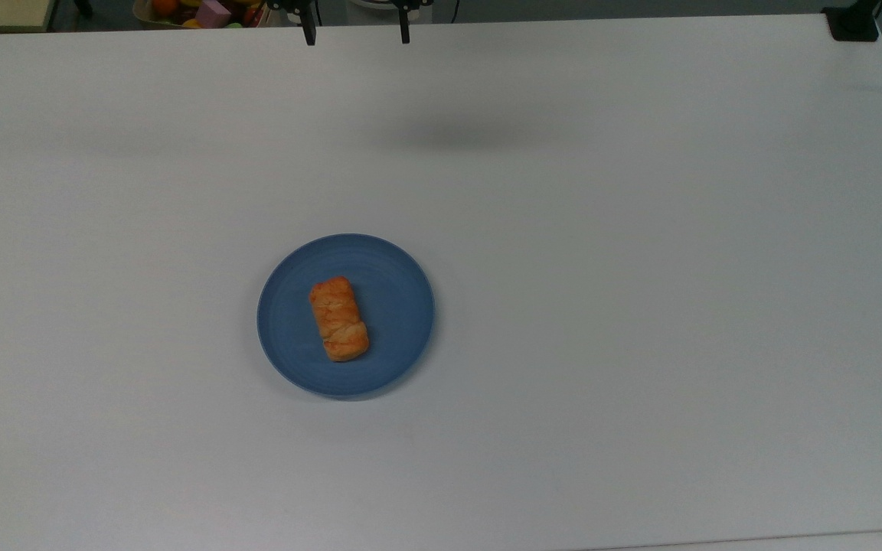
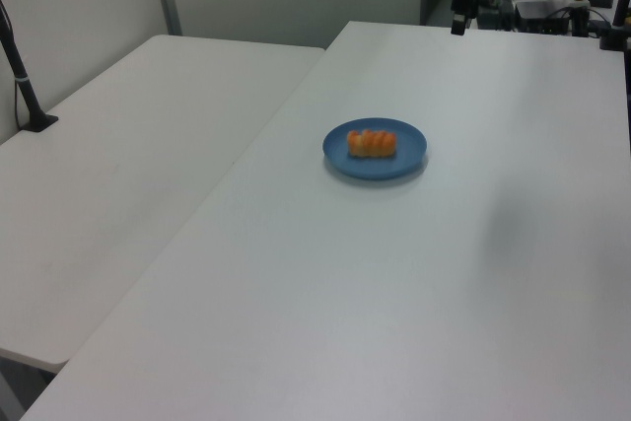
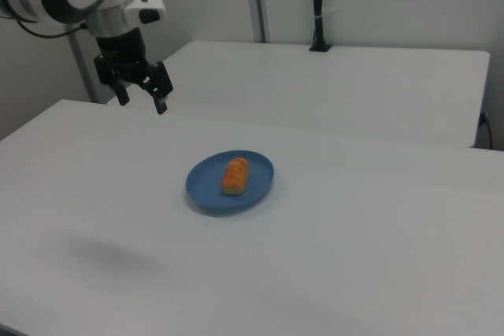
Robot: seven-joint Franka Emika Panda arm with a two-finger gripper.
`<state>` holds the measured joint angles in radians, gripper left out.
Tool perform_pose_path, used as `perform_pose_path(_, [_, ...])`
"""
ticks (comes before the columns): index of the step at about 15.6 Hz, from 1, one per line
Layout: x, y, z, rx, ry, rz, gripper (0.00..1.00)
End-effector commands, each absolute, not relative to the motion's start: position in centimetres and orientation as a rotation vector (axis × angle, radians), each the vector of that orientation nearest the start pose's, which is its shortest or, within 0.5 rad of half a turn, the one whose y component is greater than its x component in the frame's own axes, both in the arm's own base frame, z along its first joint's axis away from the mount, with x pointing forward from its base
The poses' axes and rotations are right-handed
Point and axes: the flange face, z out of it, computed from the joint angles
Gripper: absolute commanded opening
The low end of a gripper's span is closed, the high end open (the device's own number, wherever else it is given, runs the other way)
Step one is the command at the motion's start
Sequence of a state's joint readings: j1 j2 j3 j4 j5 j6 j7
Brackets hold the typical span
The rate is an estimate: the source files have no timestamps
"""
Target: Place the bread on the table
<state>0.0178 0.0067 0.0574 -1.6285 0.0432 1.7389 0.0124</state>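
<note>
Lying on plate (image 3: 206, 188), bread (image 3: 235, 175), fingers (image 3: 160, 105) apart

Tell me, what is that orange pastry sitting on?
The bread lies on a round blue plate, which rests on the white table. The plate's surface right under the bread is covered, so whether anything lies there cannot be seen.

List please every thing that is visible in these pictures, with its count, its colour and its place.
bread: one, golden-orange, lying on the plate
plate: one, blue, round, on the table, near the middle
table: one, white, carrying the plate
second table: one, white, beside the first, at the left view's left
black post: one, black, standing on the second table
bin of colourful items: one, mixed colours, past the table's far edge in the top view
gripper: one, black, open, raised above the table, away from the plate
</note>
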Motion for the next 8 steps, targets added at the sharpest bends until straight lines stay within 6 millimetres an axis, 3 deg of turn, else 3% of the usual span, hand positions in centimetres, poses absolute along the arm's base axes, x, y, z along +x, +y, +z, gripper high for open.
perform_pose_path(1, [56.4, 5.1, 60.1, -3.077, -0.144, -0.099, 1.0])
perform_pose_path(8, [57.0, 5.9, 57.9, -3.085, -0.173, -0.03, 1.0])
